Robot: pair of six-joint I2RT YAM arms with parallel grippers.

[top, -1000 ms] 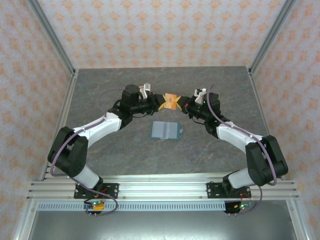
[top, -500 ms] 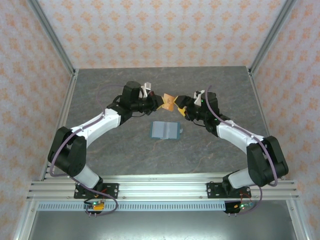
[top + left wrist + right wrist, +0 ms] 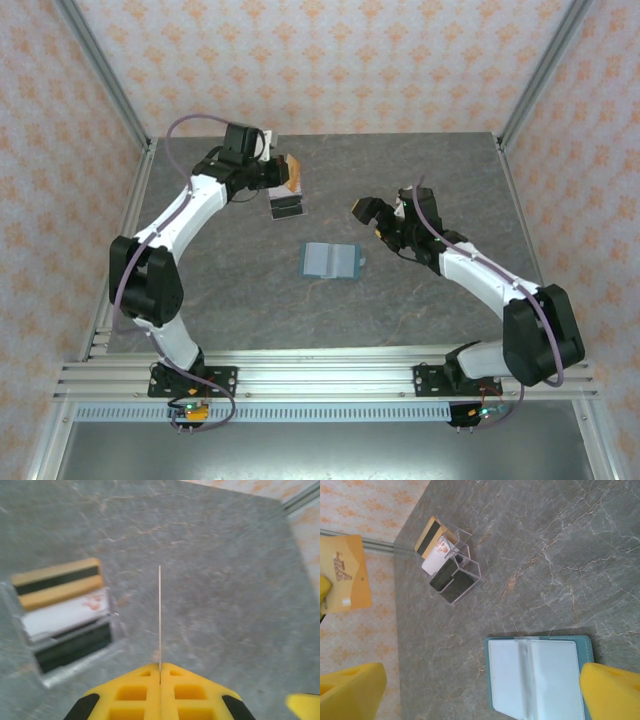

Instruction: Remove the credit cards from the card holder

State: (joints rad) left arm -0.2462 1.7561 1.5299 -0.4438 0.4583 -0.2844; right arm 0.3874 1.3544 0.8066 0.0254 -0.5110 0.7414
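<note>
Hardly any writing can be read. The tan-orange credit card (image 3: 345, 575) carries a dark, script-like mark and a small white square, both too small to make out. The left pincer (image 3: 160, 677) is clenched on that card, its yellow fingers (image 3: 135, 695) pressed together on the lower edge. In the left wrist view the card stands edge-on as a thin upright line. In the right wrist view its flat face shows against the patterned wall (image 3: 365, 500), lifted off the table (image 3: 220, 290).

Just beside it, at the far left of the table, is a clear stepped stand (image 3: 287, 207) with more cards slotted in it. One is a tan card with a dark stripe (image 3: 55, 580), one is a white card with a reddish smudge (image 3: 70, 615), and nearer the front there are dark ones (image 3: 452, 582). The smudge is blurred and shows no letters.

The card holder (image 3: 331, 261) lies open and flat in the middle of the table, well apart from the stand. Its blue-grey rim frames two pale inner panels split by the crease. The right pincer (image 3: 368, 212) is released, with its yellow fingers (image 3: 350, 690) spread wide. It hangs near the holder's far right side, with nothing between it and the holder.
</note>
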